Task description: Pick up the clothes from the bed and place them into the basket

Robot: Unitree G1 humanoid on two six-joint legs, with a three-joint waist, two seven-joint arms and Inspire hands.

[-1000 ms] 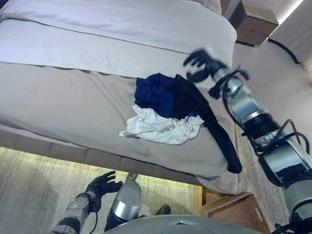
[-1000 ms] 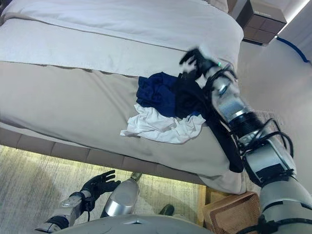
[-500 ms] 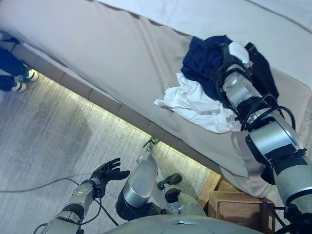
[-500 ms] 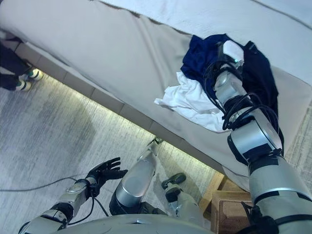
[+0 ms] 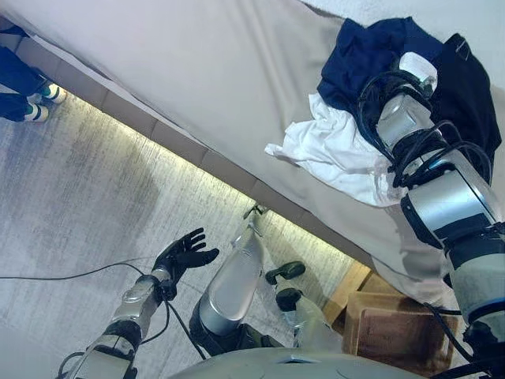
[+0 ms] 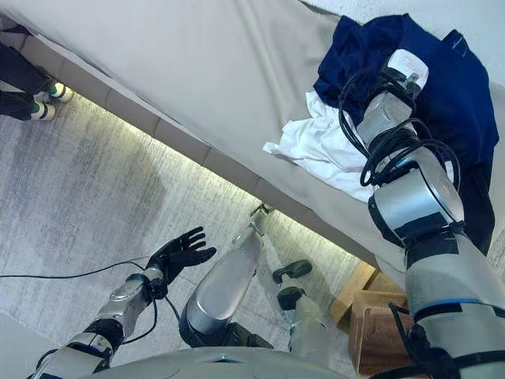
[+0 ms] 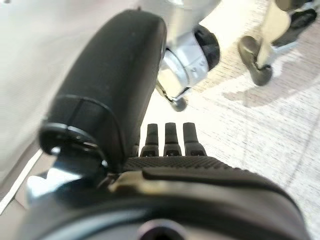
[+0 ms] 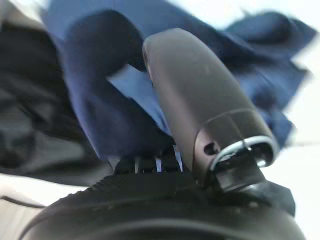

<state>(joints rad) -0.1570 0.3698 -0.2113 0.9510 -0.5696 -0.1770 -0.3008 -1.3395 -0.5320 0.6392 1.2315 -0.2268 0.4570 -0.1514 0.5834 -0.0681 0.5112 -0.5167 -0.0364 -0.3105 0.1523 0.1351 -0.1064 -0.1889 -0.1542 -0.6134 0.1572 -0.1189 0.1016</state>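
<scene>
A pile of clothes lies near the bed's edge: a navy garment (image 5: 363, 55), a black one (image 5: 473, 87) and a white one (image 5: 339, 154). My right arm reaches across the white garment into the pile. In the right wrist view my right hand (image 8: 190, 90) has its thumb out, and its fingers are buried in the navy cloth (image 8: 95, 75). My left hand (image 5: 185, 253) is open and empty, held low over the floor beside the bed; its straight fingers (image 7: 172, 137) show in the left wrist view. A brown woven basket (image 5: 387, 328) stands on the floor below the pile.
The beige bed (image 5: 197, 63) runs diagonally across the top, with a lit strip under its frame. A person's legs and shoes (image 5: 28, 99) stand on the floor at the far left. Grey carpet (image 5: 87, 205) lies between.
The camera has swung down and left. My right hand came down from above the pile's far side into the clothes. My left hand has moved a little at about the same height, still open.
</scene>
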